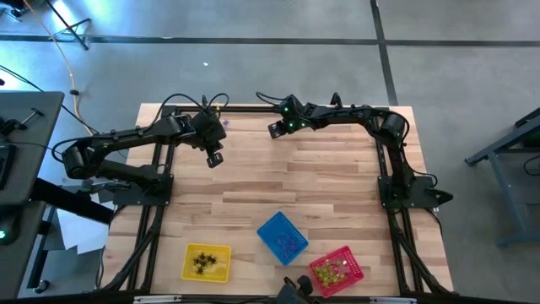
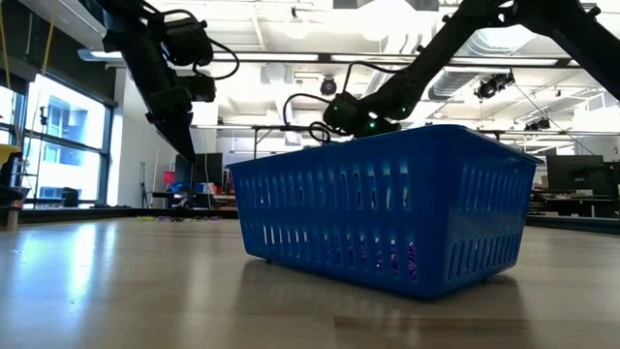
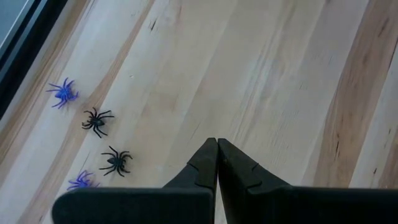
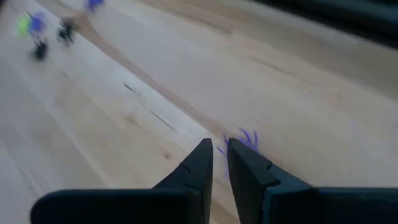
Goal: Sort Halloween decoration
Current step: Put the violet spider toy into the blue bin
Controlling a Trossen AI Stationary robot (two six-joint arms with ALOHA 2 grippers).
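Right end effector (image 4: 219, 152) narrow, pinching purple spider (image 4: 247, 139) at top centre; left end effector (image 3: 217, 148) shut, empty

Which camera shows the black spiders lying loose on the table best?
The left wrist view: two black spiders lie clear on the wood beside purple spiders. The right wrist view shows only dark blurs, the high view mere specks near the left tool, and the low view barely anything.

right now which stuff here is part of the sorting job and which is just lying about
Part of the job:
- purple spider at the right hand
- black spiders, loose on the table
- yellow basket, blue basket, red basket

Lying about:
- papers beside the table
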